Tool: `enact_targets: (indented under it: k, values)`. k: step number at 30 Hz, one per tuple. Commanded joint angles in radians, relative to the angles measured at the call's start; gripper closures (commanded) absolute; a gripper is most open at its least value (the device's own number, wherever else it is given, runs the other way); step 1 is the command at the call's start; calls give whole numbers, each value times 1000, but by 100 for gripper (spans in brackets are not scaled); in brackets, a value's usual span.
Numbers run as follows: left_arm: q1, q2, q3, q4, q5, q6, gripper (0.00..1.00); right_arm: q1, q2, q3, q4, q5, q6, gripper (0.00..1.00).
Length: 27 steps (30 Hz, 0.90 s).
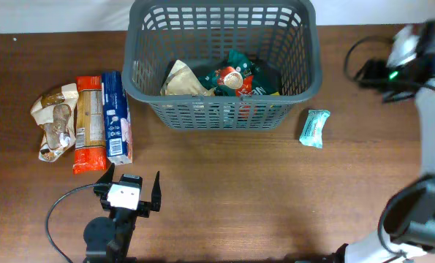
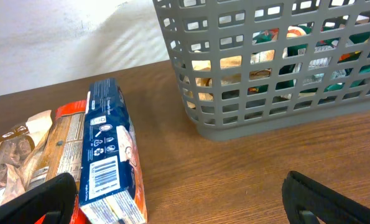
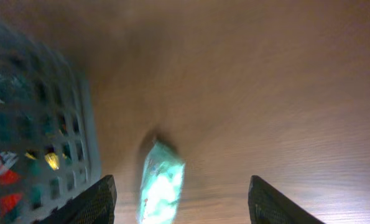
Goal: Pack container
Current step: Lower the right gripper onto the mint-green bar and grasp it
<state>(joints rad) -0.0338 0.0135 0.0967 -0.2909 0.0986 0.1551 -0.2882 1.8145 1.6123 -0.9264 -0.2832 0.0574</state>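
Overhead shows container (image 1: 217,115) holding several snack packets (image 1: 232,79).

No words readable anywhere. Blue packet (image 2: 107,143) carries a barcode (image 2: 101,178) and small round symbols above it, print too tiny to read. Packets (image 1: 235,79) inside container (image 1: 217,117): lettering illegible.

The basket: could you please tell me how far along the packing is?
Partly done: several packets lie in the basket. Nothing in hand; left gripper and right gripper are open, empty. Left on the table: teal packet, blue packet, orange packet, tan packet.
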Motion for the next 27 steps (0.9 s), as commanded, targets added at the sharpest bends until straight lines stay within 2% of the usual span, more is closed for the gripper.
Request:
enact_targets:
  k: [1, 6, 11, 19, 27]
  values:
    - [-5, -8, -5, 0, 10, -8, 1, 44, 13, -128, 66, -139, 148, 35]
    - [-5, -8, -5, 0, 10, -8, 1, 95, 47, -274, 183, -208, 238, 34]
    - [-5, -8, -5, 0, 10, -8, 1, 147, 64, -328, 241, -199, 282, 31]
    - [-5, -8, -5, 1, 10, -8, 1, 174, 100, -358, 269, -134, 318, 32]
    - [-5, -8, -5, 1, 10, -8, 1, 135, 98, -337, 273, -203, 315, 32]
